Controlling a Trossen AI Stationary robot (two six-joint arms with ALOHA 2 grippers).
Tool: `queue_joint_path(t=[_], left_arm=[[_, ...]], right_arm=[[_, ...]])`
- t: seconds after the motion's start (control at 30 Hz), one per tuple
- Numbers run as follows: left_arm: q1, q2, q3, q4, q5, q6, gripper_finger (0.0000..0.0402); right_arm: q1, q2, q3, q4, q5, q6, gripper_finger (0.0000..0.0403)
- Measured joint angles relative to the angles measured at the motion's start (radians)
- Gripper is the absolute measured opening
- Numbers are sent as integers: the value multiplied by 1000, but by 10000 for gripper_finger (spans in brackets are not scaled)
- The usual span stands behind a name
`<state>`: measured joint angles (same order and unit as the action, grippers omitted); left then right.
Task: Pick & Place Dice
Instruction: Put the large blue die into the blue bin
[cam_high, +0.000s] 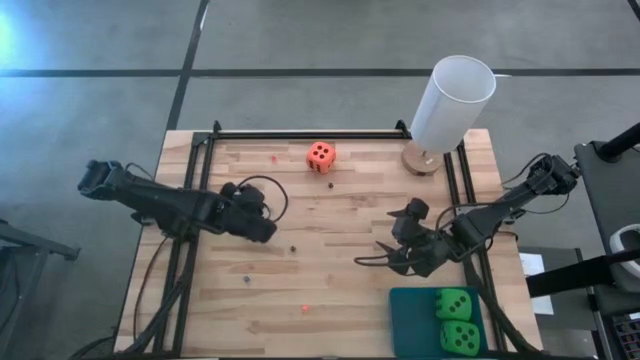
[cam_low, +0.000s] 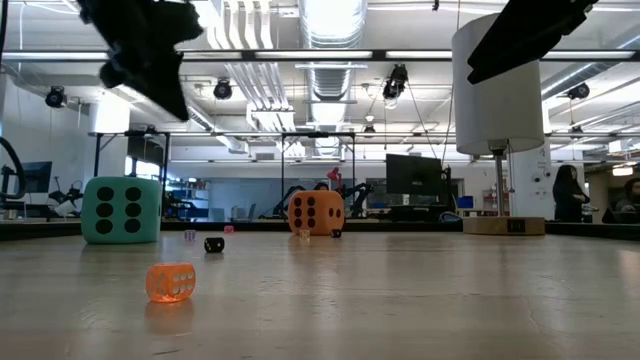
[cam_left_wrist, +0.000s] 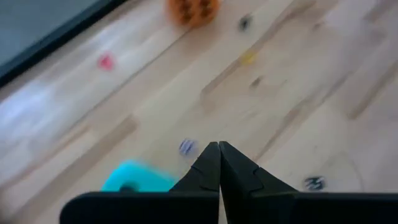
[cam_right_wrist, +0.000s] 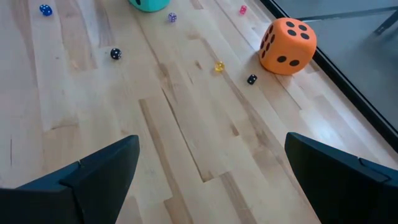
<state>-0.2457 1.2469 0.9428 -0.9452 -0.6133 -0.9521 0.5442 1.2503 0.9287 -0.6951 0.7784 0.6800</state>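
Note:
An orange-red die (cam_high: 320, 155) rests on the wooden table (cam_high: 330, 290) near its far edge. The turquoise die (cam_low: 121, 209) sits on the table too. It also shows just left of my left gripper's fingers in the left wrist view (cam_left_wrist: 134, 179), and my left arm hides it in the high view. Two bright green dice (cam_high: 450, 303) (cam_high: 459, 337) lie on a dark teal mat (cam_high: 412, 315) at the near right corner. My left gripper (cam_high: 268, 232) hangs shut above the table left of the middle, holding nothing. My right gripper (cam_high: 385, 258) hovers wide open at the right, slanting down.
A tall white cylinder (cam_high: 452, 100) stands on a wooden base at the far right corner. Several tiny dice lie scattered on the table, among them a see-through orange one (cam_low: 170, 282) and a black one (cam_low: 214, 244). Black rails (cam_high: 300, 133) frame the tabletop.

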Motion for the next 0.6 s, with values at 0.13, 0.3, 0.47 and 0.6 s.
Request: queue_joint_path(t=[0.13,0.3,0.47,0.6], left_arm=[[12,0,0,-162,68,-173,1],[12,7,-3,-290,243,-320,1],[13,22,-63,-283,320,-380,1],[13,27,-119,-287,375,-434,1]], right_arm=[[0,0,0,3,0,0,400],[0,0,0,3,0,0,400],[0,1,0,3,2,0,400],[0,2,-1,3,6,-2,400]])
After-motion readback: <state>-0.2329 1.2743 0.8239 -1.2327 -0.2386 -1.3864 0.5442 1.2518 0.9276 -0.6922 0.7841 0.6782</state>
